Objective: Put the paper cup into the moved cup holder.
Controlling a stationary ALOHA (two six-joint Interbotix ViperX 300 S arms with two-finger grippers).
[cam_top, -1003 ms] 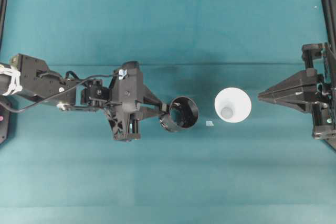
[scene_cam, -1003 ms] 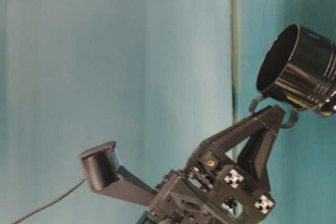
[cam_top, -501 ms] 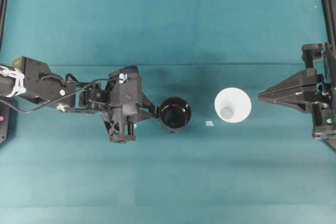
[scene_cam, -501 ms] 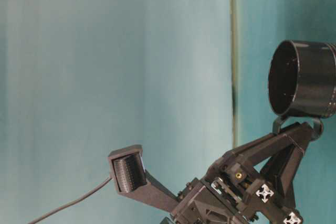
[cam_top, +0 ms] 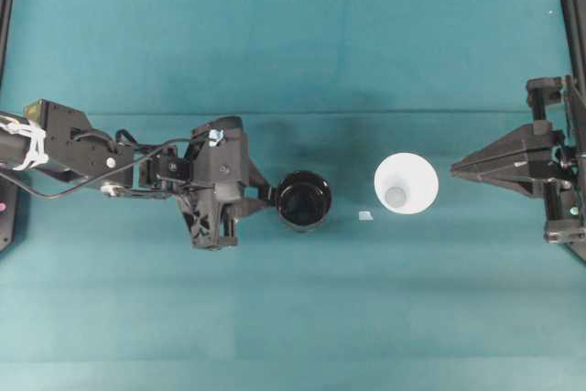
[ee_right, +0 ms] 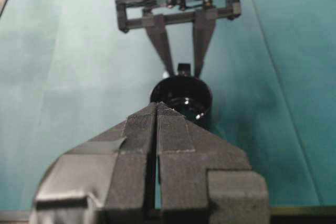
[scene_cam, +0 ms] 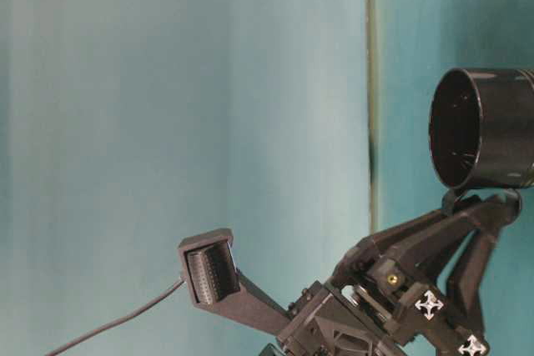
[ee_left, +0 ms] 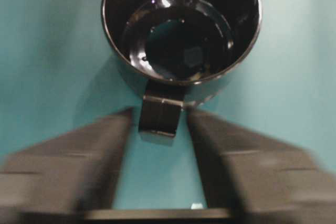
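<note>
The left gripper (cam_top: 271,199) is seen with its jaws parted, one finger on either side of the small handle of the cup holder (cam_top: 304,200), and in the left wrist view a sliver of teal shows between each finger (ee_left: 79,150) and that handle, so nothing is clamped. The glossy black cup holder (ee_left: 181,27) is stood upright on the teal table (cam_top: 293,43), mouth up, close to the overhead frame's centre. The left arm is stretched in low from the left edge, roughly level across the frame.

Over at the right edge, the right gripper (cam_top: 455,168) is pressed fully closed, fingers (ee_right: 173,129) together and empty, pointed towards the centre. The paper cup (cam_top: 406,183) is stood upright to the right of centre, between holder and right gripper, apart from both. A small pale scrap (cam_top: 365,216) is spotted on the table between cup and holder.
</note>
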